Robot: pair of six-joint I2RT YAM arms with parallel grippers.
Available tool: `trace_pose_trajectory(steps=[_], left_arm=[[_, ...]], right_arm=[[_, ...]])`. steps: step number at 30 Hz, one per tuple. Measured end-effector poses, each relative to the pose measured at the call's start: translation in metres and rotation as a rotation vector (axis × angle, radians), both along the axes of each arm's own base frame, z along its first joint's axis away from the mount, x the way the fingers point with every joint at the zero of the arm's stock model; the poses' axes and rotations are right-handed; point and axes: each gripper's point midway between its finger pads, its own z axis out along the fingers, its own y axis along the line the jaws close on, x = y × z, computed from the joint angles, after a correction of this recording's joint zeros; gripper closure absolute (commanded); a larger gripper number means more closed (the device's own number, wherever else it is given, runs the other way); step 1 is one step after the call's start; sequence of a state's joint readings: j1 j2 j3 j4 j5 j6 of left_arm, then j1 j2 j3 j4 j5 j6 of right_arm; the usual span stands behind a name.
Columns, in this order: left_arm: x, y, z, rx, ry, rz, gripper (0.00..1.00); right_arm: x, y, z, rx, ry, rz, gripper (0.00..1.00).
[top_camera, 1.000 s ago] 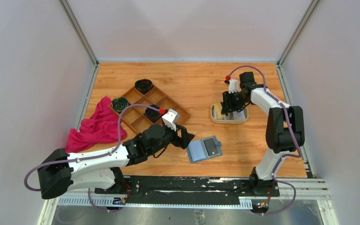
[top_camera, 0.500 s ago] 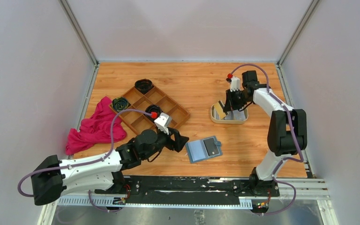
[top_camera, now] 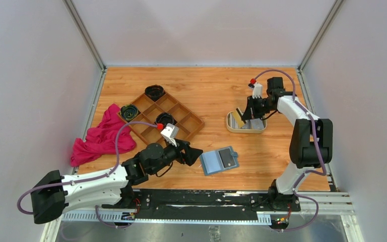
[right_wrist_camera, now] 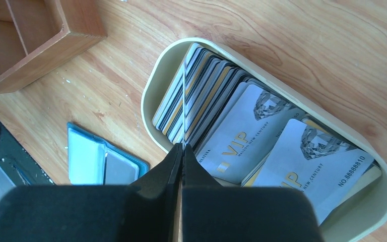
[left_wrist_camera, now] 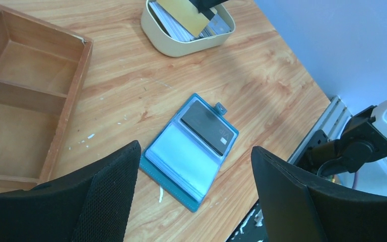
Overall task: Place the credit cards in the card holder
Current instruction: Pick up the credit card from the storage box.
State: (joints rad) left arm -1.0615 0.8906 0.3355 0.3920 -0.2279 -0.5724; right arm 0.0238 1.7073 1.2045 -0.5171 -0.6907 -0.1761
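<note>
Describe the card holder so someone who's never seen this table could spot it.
On the wooden table, look in front of the gap between the brown compartment tray and the cream oval tray. The card holder lies open there, the only teal-blue thing, with one dark card on it.

Inventory: one card holder [top_camera: 214, 162]; one dark card [left_wrist_camera: 206, 128]; one gold card [left_wrist_camera: 184, 14]; further credit cards [right_wrist_camera: 262, 126], packed too tightly to count; one oval tray [left_wrist_camera: 181, 49]; one wooden compartment tray [top_camera: 180, 112]; three black coils [top_camera: 154, 92]; one pink cloth [top_camera: 103, 138]; two tools (left tool [left_wrist_camera: 194, 151], right tool [right_wrist_camera: 182, 148]).
</note>
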Motion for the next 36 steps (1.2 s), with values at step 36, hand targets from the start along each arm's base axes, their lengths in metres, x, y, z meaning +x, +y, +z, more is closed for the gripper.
trace_pose_trajectory(steps=[36], left_arm=[[0.030, -0.044, 0.006, -0.335, 0.087, -0.041, 0.10]], right_arm=[[-0.031, 0.021, 0.048, 0.339, -0.093, 0.234, 1.00]])
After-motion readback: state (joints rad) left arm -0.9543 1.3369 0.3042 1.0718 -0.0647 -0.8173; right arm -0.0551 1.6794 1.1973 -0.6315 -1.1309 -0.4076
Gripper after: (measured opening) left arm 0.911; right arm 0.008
